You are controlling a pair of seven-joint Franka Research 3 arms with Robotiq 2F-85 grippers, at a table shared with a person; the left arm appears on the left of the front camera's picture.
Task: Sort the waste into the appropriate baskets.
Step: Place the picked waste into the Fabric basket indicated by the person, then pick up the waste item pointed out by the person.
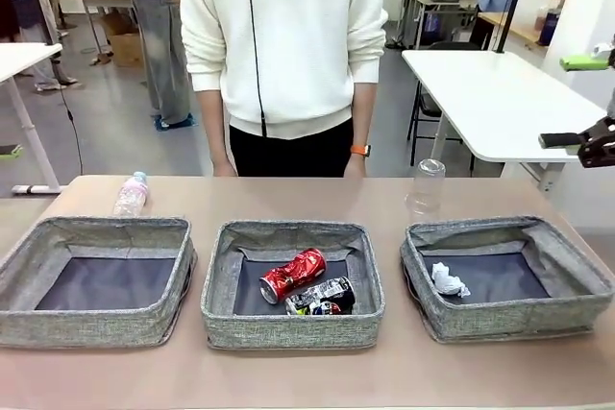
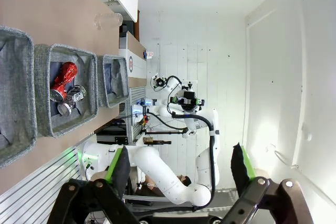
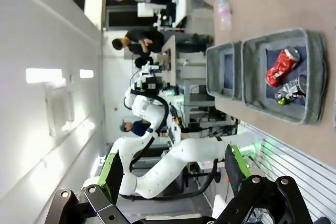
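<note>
Three grey baskets stand in a row. The left basket [image 1: 91, 322] holds nothing. In the middle basket [image 1: 288, 329] lie a crushed red can [image 1: 293, 274] and a black-and-silver can [image 1: 323, 297]. A white paper wad [image 1: 448, 280] rests in the right basket [image 1: 509, 319]. Behind them on the table, a clear bottle [image 1: 131, 194] lies at the left and a clear cup [image 1: 426, 186] stands upside down at the right. My left gripper [image 2: 180, 166] and right gripper [image 3: 173, 169] are open and empty, high off the table's sides. The right gripper [image 1: 575, 101] shows at the picture's right edge.
A person in a white sweater [image 1: 283, 36] stands at the far edge of the table, arms down. White tables [image 1: 490, 93] and other people are farther back. Bare tabletop [image 1: 288, 197] runs behind and in front of the baskets.
</note>
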